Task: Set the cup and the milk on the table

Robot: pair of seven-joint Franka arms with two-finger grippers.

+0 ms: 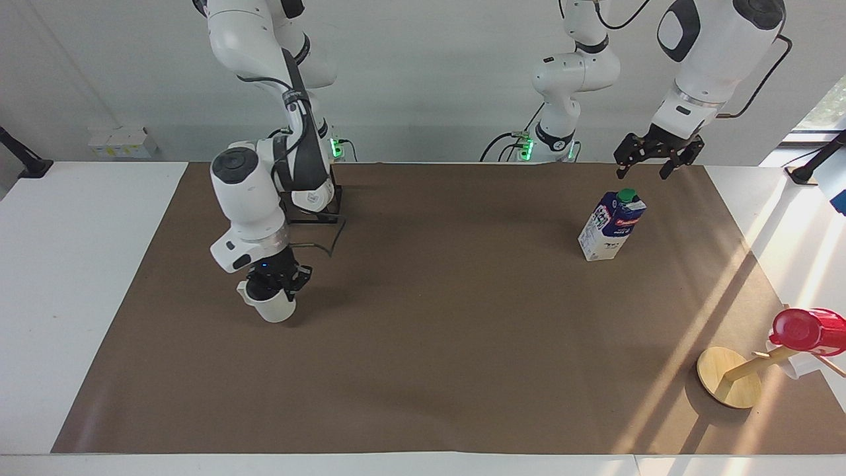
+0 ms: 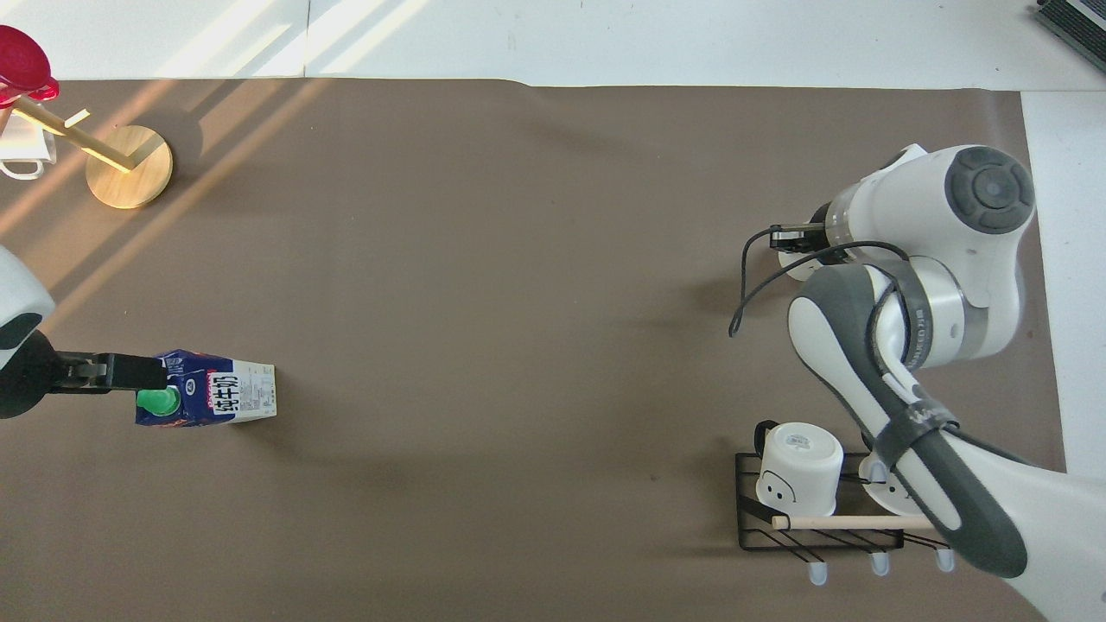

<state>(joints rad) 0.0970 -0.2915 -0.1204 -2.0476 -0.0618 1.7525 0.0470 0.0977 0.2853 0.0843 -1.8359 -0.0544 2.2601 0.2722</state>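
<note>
On the brown mat of the table (image 1: 423,396), toward the left arm's end, the milk (image 1: 609,226) stands upright, one carton, its long axis vertical and its green cap on top. Using that carton as the landmark: the left gripper (image 1: 656,157) hangs in the air above it, fingers spread and pointing down, gripping nothing, the forearm slanting up from the wrist. Well apart from the milk, toward the right arm's end, the cup (image 1: 273,306) hangs mouth-up, its small handle turned away from the milk; its base is clear of the mat. The right gripper (image 1: 277,285) comes straight down onto the cup's rim and pinches it, the arm bent sharply at the elbow above. Nearer the robots than the cup, a black wire rack (image 2: 816,518) carries two white mugs (image 2: 799,468). Farther from the robots than the milk, one wooden stand (image 1: 730,383) holds one red cup (image 1: 807,330).
</note>
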